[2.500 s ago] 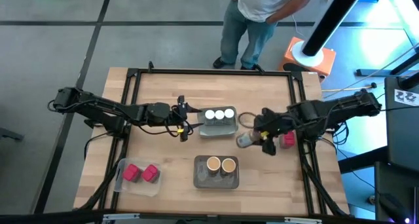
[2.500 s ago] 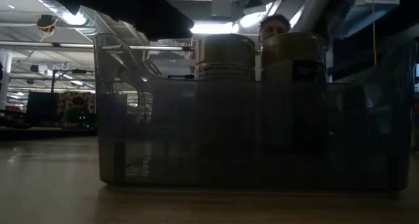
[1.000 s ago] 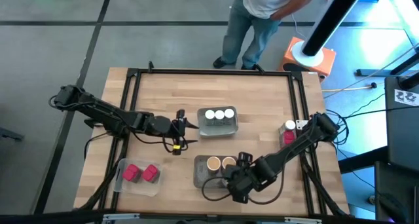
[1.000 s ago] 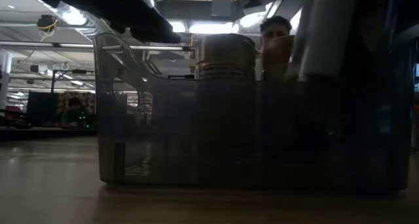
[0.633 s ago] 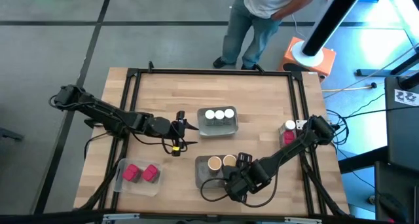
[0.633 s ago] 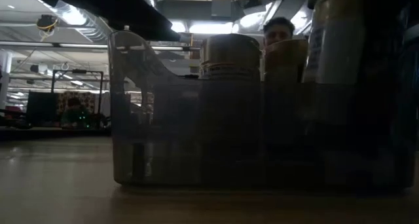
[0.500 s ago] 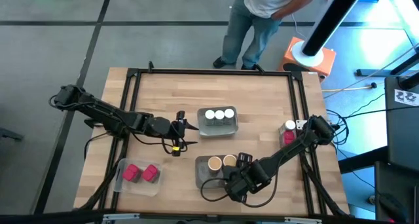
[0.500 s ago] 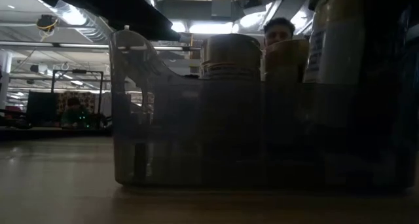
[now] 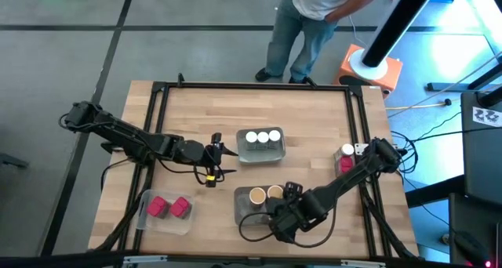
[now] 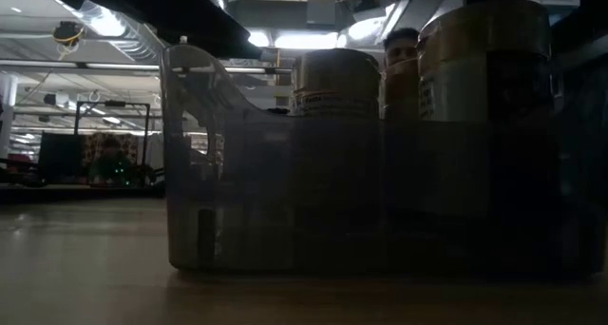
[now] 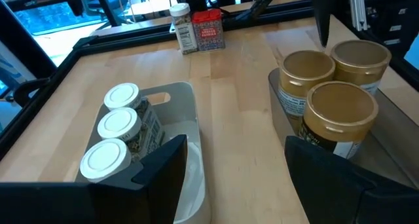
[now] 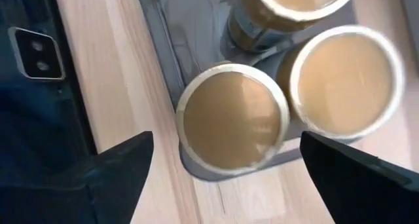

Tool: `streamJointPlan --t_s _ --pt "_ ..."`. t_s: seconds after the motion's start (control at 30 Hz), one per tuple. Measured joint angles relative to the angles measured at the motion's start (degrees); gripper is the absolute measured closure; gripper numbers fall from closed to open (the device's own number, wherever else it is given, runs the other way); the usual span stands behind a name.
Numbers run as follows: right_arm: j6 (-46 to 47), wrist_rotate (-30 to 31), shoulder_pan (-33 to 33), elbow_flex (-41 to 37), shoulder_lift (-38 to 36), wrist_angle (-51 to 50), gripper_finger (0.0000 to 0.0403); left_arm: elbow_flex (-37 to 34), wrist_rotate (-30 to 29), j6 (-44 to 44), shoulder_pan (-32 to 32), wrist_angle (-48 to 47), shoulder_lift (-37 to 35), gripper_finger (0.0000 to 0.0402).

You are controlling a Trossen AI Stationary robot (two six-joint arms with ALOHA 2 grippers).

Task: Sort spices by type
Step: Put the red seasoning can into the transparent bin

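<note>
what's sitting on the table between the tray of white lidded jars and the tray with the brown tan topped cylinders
Nothing. In the left wrist view, only bare wood separates the white-lidded jars' tray from the cylinders' tray; the high view shows the same.

2 dark jointed arms (image 9: 125, 135), black cables

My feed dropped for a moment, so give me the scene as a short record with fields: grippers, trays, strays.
right gripper: open above tan-topped jars, three in the grey tray
left gripper: open, mid-table, holding nothing
white-lidded jars: three in a tray
red packets: two in the clear tray
strays: one white-lidded jar and one red packet at the table's right edge
</note>
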Motion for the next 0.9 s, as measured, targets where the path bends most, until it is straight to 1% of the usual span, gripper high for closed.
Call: streamJointPlan --t_s 0.23,0.4,0.67,0.77,0.9 --pt "-2.7 1.2 0.5 6.4 -0.2 -6.6 0.0016 0.0 0.0 0.0 0.0 0.0 0.0 0.0161" --pt "0.4 3.7 0.6 6.3 -3.0 -12.9 0.0016 0.0 0.0 0.0 0.0 -0.2 0.0 0.0161" --pt "8.7 9.1 1.6 1.0 -10.8 -20.3 0.0015 0.0 0.0 0.0 0.0 -0.6 0.0 0.0161" --pt "13.7 9.4 1.5 -3.6 -14.7 -23.1 0.0015 0.0 0.0 0.0 0.0 -0.6 0.0 0.0161" --pt "20.6 9.6 1.5 -11.5 -20.3 -23.7 0.0015 0.0 0.0 0.0 0.0 -0.6 0.0 0.0161"
